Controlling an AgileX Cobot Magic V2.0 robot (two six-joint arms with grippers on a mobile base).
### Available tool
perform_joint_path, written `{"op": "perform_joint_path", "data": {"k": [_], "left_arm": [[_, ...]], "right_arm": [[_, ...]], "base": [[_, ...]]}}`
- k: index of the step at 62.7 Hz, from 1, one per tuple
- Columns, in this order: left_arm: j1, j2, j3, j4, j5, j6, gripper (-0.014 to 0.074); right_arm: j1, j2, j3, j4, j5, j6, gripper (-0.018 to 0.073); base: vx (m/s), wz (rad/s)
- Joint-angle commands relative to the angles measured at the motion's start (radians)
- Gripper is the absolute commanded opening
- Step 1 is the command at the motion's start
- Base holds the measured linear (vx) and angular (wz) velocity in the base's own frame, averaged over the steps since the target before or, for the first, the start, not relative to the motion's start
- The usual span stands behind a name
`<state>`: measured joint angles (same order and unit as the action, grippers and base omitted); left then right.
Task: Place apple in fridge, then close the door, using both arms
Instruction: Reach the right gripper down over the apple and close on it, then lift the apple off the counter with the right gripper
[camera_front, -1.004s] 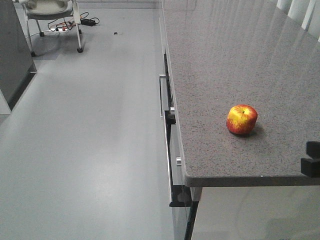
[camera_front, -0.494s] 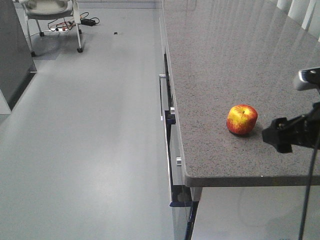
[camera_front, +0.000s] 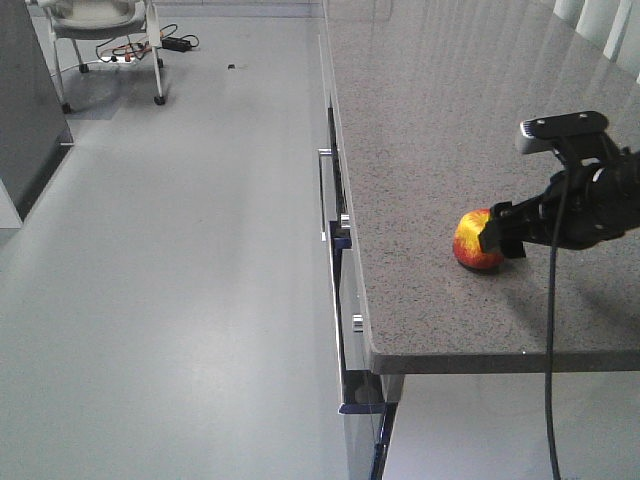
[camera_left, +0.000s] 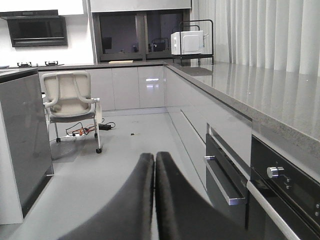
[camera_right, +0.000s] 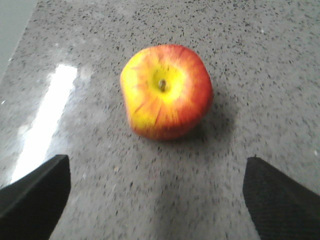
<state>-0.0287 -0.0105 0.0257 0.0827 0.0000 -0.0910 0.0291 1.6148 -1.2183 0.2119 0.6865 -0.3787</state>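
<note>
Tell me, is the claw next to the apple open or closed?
Open: the right gripper's black fingertips sit wide apart, the apple lying untouched on the counter beyond them.

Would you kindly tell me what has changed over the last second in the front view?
The black right gripper moved in from the right edge, leftward, up to the glossy red-and-yellow apple; its jaws are open, nothing grasped. The apple stayed put on the speckled grey countertop.
</note>
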Motion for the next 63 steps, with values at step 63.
{"op": "perform_joint_path", "data": {"k": [63], "left_arm": [[-0.003, -0.016, 0.028, -0.007, -0.077, -0.004, -0.0006]], "right_arm": [[-0.006, 0.271, -0.28, 0.04, -0.041, -0.019, 0.0335]], "base": [[0.0, 0.0]]}}
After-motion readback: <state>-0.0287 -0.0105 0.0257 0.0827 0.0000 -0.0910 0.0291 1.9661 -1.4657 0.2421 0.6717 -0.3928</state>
